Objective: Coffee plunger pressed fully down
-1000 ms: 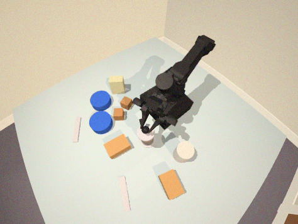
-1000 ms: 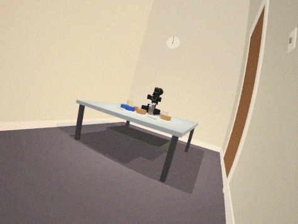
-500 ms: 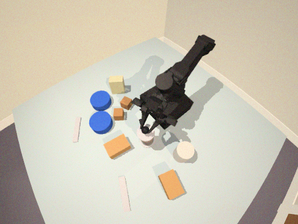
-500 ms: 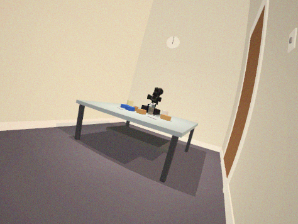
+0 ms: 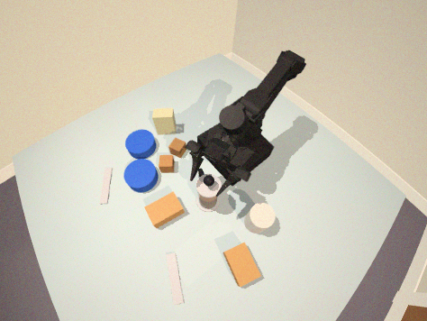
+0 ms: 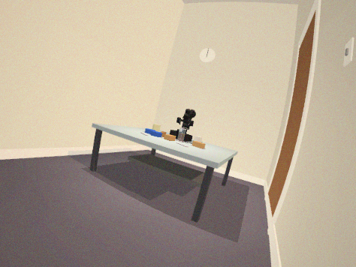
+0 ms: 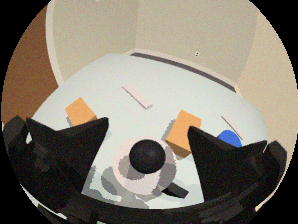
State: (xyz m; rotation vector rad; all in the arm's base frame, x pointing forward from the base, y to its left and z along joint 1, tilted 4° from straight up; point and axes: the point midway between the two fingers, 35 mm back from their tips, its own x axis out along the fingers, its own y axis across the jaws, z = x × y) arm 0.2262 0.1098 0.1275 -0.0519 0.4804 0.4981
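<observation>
In the wrist view the two dark fingers stand spread almost to their full width, one at lower left and one at lower right of the frame, and they hold nothing. The black plunger knob (image 7: 147, 156) sits between them at the frame's lower centre, with a gap of pale worktop (image 7: 133, 76) showing on either side, so neither finger touches it. The gripper (image 5: 209, 179) straddles the knob from above in the top view, its tips reaching down to either side of the coffee press (image 5: 208, 195), which stands upright near the middle of the frame. The plunger's long axis runs straight up toward the palm, so I judge that the way clear is upward along that axis; drifting sideways risks clipping the knob and shifting the press.
</observation>
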